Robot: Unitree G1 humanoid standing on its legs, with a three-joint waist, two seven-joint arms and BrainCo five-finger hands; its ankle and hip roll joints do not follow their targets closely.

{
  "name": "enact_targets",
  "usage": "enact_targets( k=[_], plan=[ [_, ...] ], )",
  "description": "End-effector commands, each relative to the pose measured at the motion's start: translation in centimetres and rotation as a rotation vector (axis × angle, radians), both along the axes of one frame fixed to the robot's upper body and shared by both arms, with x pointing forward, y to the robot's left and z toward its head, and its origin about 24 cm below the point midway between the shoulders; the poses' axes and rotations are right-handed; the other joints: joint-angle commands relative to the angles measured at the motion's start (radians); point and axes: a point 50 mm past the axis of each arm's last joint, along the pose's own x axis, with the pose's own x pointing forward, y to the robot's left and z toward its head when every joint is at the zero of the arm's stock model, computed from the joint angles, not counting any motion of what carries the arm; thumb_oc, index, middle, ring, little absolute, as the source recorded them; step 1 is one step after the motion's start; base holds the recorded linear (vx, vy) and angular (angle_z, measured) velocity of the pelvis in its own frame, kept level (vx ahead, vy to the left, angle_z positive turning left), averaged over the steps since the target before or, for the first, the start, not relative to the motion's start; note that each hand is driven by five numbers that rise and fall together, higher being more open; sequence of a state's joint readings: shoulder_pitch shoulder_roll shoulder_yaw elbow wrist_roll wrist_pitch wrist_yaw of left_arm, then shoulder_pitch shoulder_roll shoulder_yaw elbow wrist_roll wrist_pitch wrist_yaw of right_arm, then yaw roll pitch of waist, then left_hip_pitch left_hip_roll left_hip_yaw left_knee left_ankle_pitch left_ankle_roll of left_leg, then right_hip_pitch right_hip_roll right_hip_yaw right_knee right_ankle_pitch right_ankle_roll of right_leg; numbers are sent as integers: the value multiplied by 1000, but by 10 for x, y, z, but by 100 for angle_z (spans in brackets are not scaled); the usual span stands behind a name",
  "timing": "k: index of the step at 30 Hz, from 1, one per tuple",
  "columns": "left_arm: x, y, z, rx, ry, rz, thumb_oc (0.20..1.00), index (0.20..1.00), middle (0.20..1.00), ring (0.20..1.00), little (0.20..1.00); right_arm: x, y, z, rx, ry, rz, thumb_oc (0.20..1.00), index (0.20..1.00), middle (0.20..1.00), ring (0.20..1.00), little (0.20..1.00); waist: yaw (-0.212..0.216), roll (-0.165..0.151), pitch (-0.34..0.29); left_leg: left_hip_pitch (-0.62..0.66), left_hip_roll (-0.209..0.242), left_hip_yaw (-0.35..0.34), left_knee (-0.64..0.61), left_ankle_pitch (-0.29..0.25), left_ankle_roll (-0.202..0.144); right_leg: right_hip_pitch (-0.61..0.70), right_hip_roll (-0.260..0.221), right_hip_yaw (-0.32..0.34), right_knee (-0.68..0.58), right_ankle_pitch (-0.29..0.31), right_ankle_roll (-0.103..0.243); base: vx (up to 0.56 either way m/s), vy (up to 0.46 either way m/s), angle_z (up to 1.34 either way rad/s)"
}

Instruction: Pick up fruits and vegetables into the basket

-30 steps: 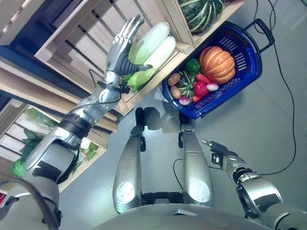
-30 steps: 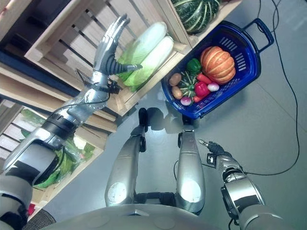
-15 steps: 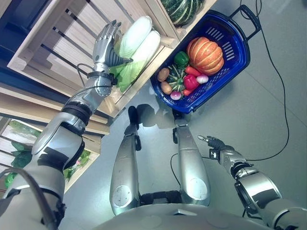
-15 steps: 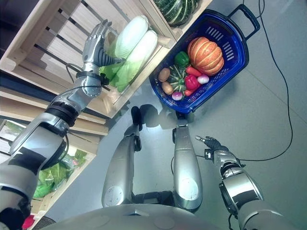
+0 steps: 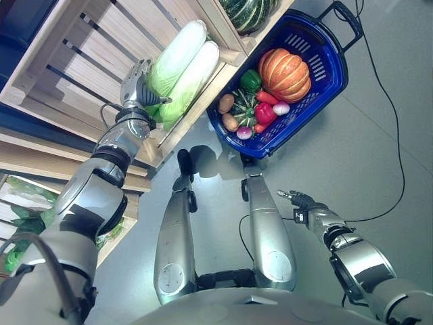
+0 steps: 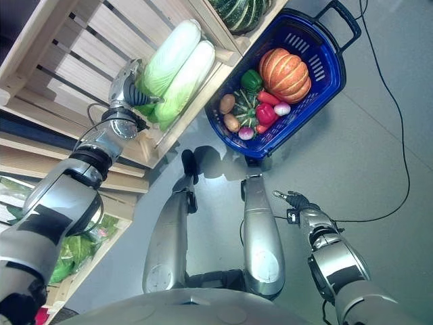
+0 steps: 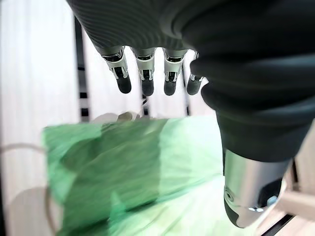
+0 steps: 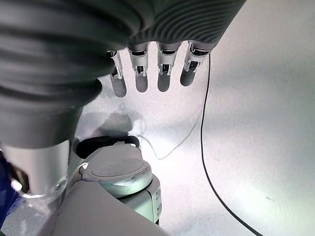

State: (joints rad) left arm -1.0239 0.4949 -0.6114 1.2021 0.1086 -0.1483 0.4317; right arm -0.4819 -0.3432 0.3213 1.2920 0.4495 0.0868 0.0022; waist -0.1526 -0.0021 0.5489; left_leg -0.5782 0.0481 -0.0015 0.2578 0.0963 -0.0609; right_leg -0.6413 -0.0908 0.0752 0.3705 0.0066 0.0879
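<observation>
Reaching left hand (image 5: 137,87), fingers open, at crate's cabbages (image 5: 177,71); no legible labels; right hand (image 5: 306,203) relaxed.

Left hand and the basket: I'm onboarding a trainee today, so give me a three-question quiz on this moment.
1. True or false: the left hand has its fingers straight beside the napa cabbage.
2. Which is the biggest item in the blue basket? A) orange pumpkin B) red pepper C) potato
3. Fill in: the cabbages lie in a wooden ____.

Key: 1 true; 2 A; 3 crate.
</observation>
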Motion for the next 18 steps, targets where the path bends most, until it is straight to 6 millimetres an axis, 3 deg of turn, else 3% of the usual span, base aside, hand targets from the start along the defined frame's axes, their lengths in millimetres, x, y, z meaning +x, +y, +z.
enact_targets(
  k=[1,10,18],
  plan=[
    [1,19,11,-86,-20,93,1000,1000,1000,1000,1000,-14,-4,-9,-19,50,-8,1000,1000,1000,1000,1000,2,-31,-29,-64,7,12,149,-99,31,-16,17,-24,49,-5,-60,0,0,0],
    [-4,27,-7,-93,62,137,1000,1000,1000,1000,1000,-10,-3,-6,-27,45,-4,1000,1000,1000,1000,1000,0,-31,-29,-75,8,16,149,-98,31,-28,17,-24,48,-3,-58,0,0,0],
    [-6,32,-9,-78,71,178,1000,1000,1000,1000,1000,-9,-4,-5,-33,45,-3,1000,1000,1000,1000,1000,1,-38,-29,-95,11,17,162,-102,31,-47,21,-25,61,-7,-57,2,2,-2]
  ],
)
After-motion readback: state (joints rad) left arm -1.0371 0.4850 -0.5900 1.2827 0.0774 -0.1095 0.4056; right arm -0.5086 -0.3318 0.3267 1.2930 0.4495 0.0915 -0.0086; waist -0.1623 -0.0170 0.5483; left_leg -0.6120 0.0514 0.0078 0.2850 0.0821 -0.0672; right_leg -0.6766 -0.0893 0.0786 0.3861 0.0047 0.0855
